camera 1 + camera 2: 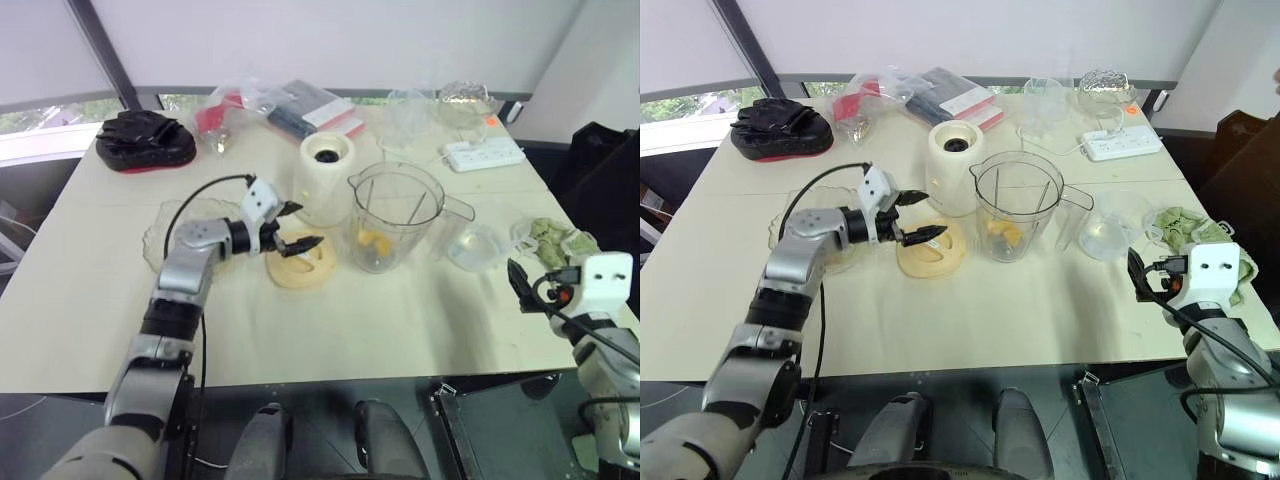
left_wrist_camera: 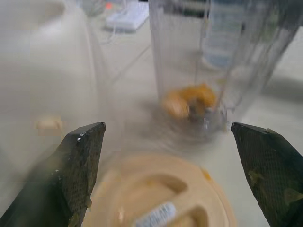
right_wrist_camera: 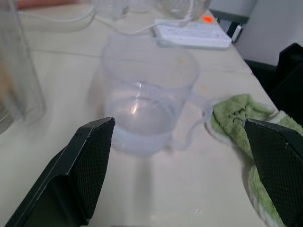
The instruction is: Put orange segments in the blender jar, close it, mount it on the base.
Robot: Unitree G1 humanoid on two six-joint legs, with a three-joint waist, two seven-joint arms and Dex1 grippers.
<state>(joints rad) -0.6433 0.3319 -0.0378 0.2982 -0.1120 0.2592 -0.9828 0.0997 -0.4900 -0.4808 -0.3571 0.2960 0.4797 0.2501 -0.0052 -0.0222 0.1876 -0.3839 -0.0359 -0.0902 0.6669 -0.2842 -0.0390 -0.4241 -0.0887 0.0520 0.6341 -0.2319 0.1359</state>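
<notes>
One step looks done: orange segments (image 1: 374, 241) sit in the blender jar (image 1: 392, 215) | lid (image 1: 300, 262) at jar's 9 o'clock on tabletop (image 1: 330, 330), under left gripper (image 1: 297, 226), wide open, empty | base (image 1: 326, 176) at jar's 10 | right gripper (image 3: 177, 175) open, empty | closing, mounting left

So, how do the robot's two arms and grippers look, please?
Both arms are built of silver-grey metal segments with black joints. The left arm carries a thin black cable that loops from its wrist. Each wrist ends in a white block; the one on the right arm has two dark holes and a small red part beside it. The left gripper and right gripper each have two black, finely textured fingers.
</notes>
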